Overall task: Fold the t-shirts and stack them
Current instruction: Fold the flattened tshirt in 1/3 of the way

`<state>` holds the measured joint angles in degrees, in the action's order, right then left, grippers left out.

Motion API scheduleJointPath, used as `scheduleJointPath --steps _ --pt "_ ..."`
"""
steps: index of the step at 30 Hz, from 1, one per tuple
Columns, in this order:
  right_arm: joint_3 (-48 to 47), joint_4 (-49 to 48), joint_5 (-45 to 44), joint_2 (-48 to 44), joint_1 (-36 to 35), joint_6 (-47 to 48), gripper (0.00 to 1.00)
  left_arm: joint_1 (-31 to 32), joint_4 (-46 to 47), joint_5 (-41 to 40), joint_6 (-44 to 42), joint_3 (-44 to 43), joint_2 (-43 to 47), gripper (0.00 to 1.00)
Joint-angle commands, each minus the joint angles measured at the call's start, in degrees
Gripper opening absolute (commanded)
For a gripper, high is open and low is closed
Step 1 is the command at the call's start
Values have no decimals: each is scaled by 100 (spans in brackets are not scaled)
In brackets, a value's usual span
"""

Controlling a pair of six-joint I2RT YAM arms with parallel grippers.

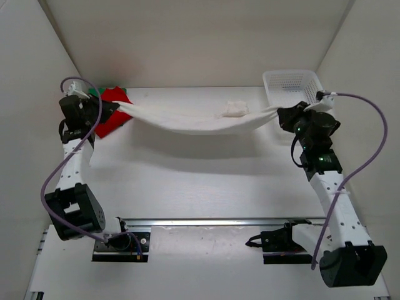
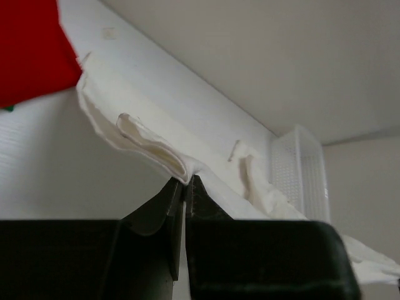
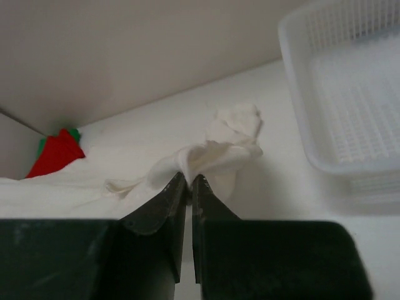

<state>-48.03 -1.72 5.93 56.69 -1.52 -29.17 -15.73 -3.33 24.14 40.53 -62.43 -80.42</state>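
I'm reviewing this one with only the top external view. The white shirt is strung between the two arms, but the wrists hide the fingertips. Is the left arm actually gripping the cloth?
Observer: Yes. The left wrist view shows the left gripper with its jaws shut on a folded, layered edge of the off-white t-shirt.
Operator: And the right end?
Observer: In the right wrist view, the right gripper has its jaws shut on a bunched tuft of the same shirt, which puffs up just beyond the tips.
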Motion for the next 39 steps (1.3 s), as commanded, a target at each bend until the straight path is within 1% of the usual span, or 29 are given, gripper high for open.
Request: scheduleJointPath --steps 1,3,5,7,9,11,12,13,14,15,16,17,18,19,20,22,24,25,27,29,31,32,33,34,35,36,37,38,39 --pt "-1240 995 -470 -438 -199 683 0 -228 -247 976 191 -602 746 0" --pt "-1857 1383 -418 -422 -305 903 0 -317 -220 1363 411 -936 826 0" --pt "-2795 1892 -576 -369 -629 1227 0 -439 -151 1531 665 -1322 967 0" --pt "-3533 2226 -943 -238 -936 1483 0 -562 94 1750 973 -1516 1037 0" --pt "-4256 2500 -1374 -62 -1288 1782 0 -712 271 1971 1481 -1736 994 0" --pt "-5046 2720 -1891 245 -1744 2150 0 -800 744 2278 1850 -1991 871 0" --pt "-5119 2668 -2025 360 -1860 2239 0 -774 894 2297 1975 -2035 853 0" --pt "-5242 2633 -2296 517 -2026 2405 0 -774 887 2262 1993 -2097 783 0" --pt "-5278 2615 -2438 736 -2036 2511 0 -765 730 2183 1898 -2176 695 0" --pt "-5182 2571 -2274 852 -1732 2408 0 -757 694 2156 1862 -2168 651 0" --pt "-5155 2554 -1602 1070 -1442 2294 0 -756 755 2148 1853 -2089 564 0" --pt "-4998 2466 -647 1264 -778 1945 0 -748 781 2069 1835 -1932 476 0" --pt "-4997 2344 -281 1414 -397 1732 0 -678 538 1999 1583 -1957 440 0" --pt "-4849 2273 19 1563 -402 1696 0 -634 379 1815 1285 -1974 274 0" --pt "-4760 2159 30 1756 -419 1695 0 -529 116 1700 1142 -1992 99 0" --pt "-4838 2175 398 2143 -279 1643 0 -353 -307 1506 642 -1948 -147 0" --pt "-5092 2272 724 2687 -113 1573 0 -195 -187 1436 552 -1729 -490 0" --pt "-5224 2350 760 2951 -164 1624 0 -116 -72 1401 613 -1606 -562 0" --pt "-5531 2369 813 3329 -104 1642 0 -11 -53 1295 544 -1701 -929 0" --pt "-6119 2553 917 3804 -103 1643 0 130 -238 1146 465 -2061 -1281 0" --pt "-7223 2833 1049 4505 -51 1625 0 289 -439 1110 552 -2805 -1833 0" --pt "-7595 2922 1068 4709 -15 1590 0 315 -458 1136 674 -3009 -1967 0" --pt "-8538 3184 1085 5233 2 1503 0 385 -493 1137 753 -3446 -2230 0" --pt "-9635 3439 1303 5717 55 1371 1 412 -510 1198 911 -3929 -2345 0" --pt "-10238 3424 1349 5922 107 1100 0 456 -458 1242 1139 -4134 -2581 0" --pt "-10052 3119 1514 5802 273 958 0 482 -362 1312 1263 -4554 -2697 0" --pt "-9494 2576 1751 5462 432 618 0 457 -187 1365 1516 -4819 -2741 0" --pt "-9114 2136 1788 5267 538 449 1 413 -3 1348 1702 -5013 -2759 0" --pt "-9023 2001 1823 4978 565 430 0 360 147 1356 1947 -5015 -2672 0"
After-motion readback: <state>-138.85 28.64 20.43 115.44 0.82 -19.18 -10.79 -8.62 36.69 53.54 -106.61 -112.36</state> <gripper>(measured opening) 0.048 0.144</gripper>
